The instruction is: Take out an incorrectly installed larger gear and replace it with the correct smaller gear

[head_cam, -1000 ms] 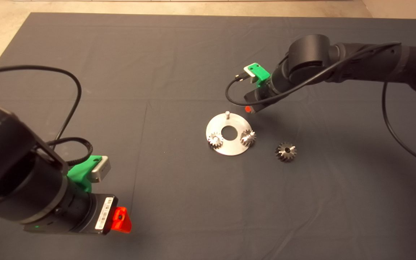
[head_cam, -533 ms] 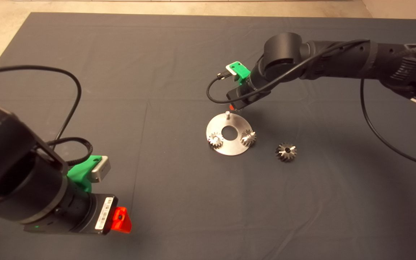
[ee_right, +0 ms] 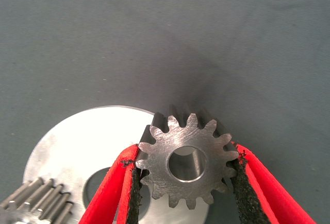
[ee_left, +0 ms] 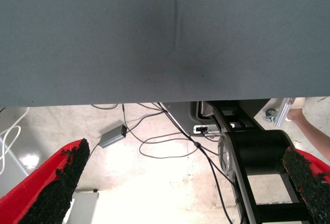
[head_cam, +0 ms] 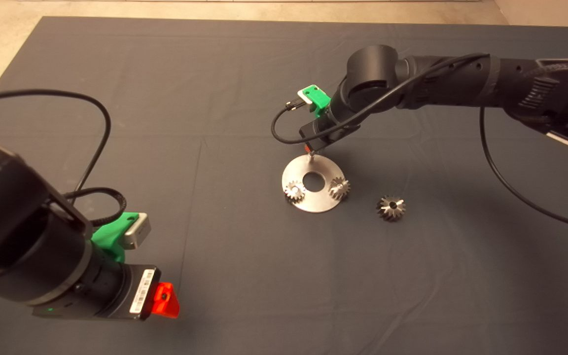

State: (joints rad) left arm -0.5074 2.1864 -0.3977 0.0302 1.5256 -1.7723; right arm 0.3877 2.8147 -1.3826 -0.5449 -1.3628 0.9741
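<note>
right pincer (ee_right: 186, 180): my fingers clamp the smaller gear (ee_right: 188, 159) over the round plate (head_cam: 313, 170)
left pincer (ee_left: 180, 183): mine, spread apart, parked lower left
larger gear (head_cam: 391, 207): on mat, right of plate

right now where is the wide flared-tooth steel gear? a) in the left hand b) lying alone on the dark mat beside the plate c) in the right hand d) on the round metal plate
b: the wide flared-tooth steel gear lies alone on the dark mat, apart from the round metal plate; the right hand grips a small straight-toothed steel gear.
</note>
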